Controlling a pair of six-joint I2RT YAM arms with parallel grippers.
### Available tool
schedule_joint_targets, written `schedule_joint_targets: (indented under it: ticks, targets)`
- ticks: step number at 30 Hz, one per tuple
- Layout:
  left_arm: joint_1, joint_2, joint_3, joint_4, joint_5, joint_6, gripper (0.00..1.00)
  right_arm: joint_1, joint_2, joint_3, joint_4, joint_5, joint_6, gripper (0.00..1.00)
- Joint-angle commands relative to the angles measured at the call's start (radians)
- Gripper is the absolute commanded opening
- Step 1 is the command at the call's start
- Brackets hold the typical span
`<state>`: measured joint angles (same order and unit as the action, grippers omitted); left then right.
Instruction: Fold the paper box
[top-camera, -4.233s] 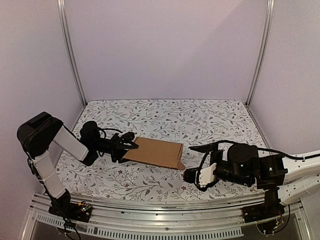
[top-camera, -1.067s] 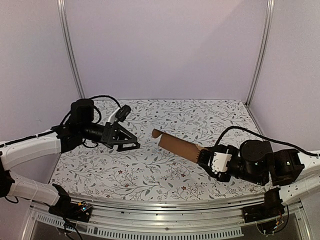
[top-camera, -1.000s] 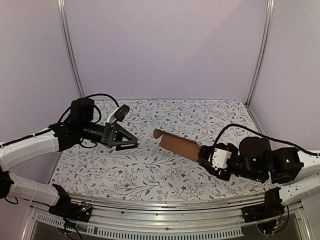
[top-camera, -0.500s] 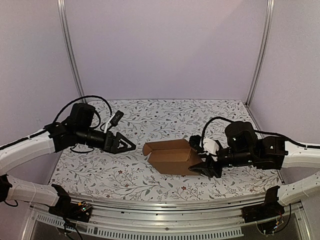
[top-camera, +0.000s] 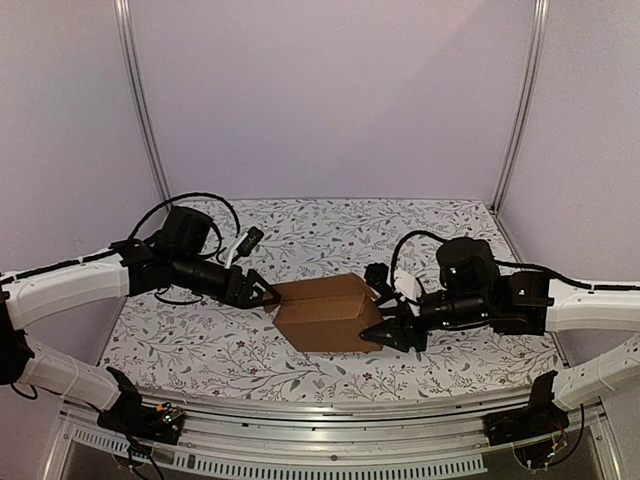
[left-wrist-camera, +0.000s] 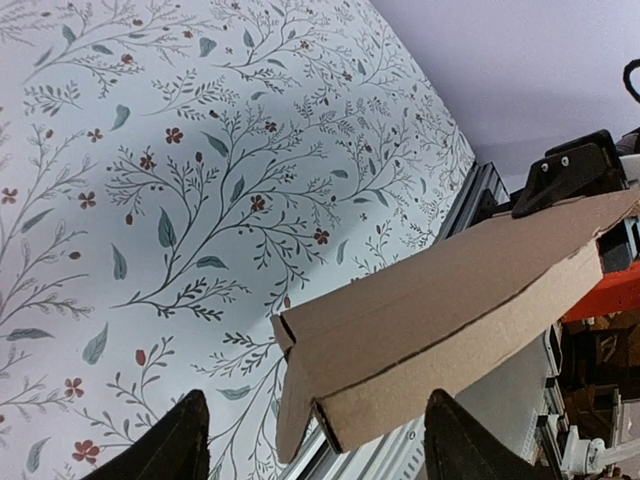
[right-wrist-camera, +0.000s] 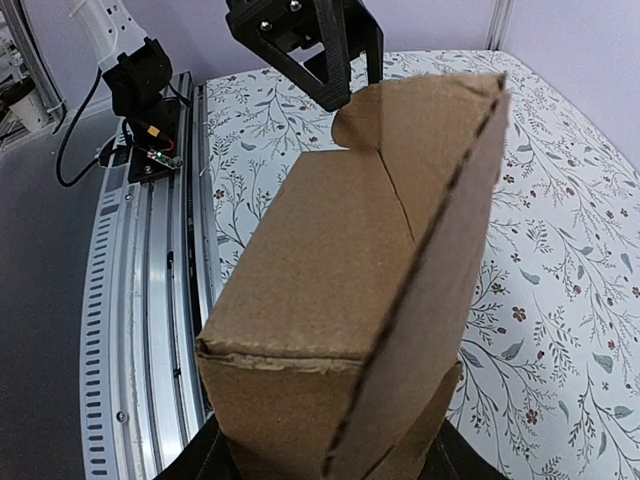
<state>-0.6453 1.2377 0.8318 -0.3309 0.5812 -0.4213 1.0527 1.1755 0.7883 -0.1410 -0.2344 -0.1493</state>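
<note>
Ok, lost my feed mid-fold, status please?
Left gripper open at the left end of the paper box. Right gripper clamps its right end. Opened into a tube, left flap unfolded. Nothing blocking.

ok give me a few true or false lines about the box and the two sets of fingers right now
1. The paper box lies as a flat sheet. False: it stands open in a carton shape.
2. The right fingers grip the end of the box on the right arm's side. True.
3. The left fingers are clamped on the box. False: they are spread wide apart, with the box's other end just ahead of them.
4. The table has a leaf and flower pattern. True.
</note>
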Motion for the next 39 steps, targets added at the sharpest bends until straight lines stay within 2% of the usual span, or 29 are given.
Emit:
schedule_joint_targets:
  ticks: [1, 7, 14, 21, 29, 39]
  targets:
    - [-0.024, 0.019, 0.047, -0.02, -0.039, 0.027, 0.66, -0.007, 0.006, -0.002, 0.057, -0.026, 0.02, 0.34]
    - [-0.033, 0.044, 0.073, -0.051, -0.065, 0.034, 0.34, -0.008, -0.003, -0.023, 0.083, -0.012, 0.028, 0.34]
    - [-0.04, 0.045, 0.092, -0.087, -0.126, 0.042, 0.04, -0.008, -0.002, -0.077, 0.171, 0.033, 0.046, 0.32]
    - [-0.044, 0.056, 0.124, -0.14, -0.174, 0.051, 0.0, -0.008, 0.016, -0.14, 0.299, 0.112, 0.046, 0.31]
    - [-0.053, 0.094, 0.153, -0.168, -0.227, 0.021, 0.0, -0.007, 0.053, -0.209, 0.472, 0.199, 0.058, 0.27]
    - [-0.071, 0.146, 0.171, -0.148, -0.271, -0.033, 0.0, -0.005, 0.238, -0.293, 0.802, 0.313, 0.038, 0.25]
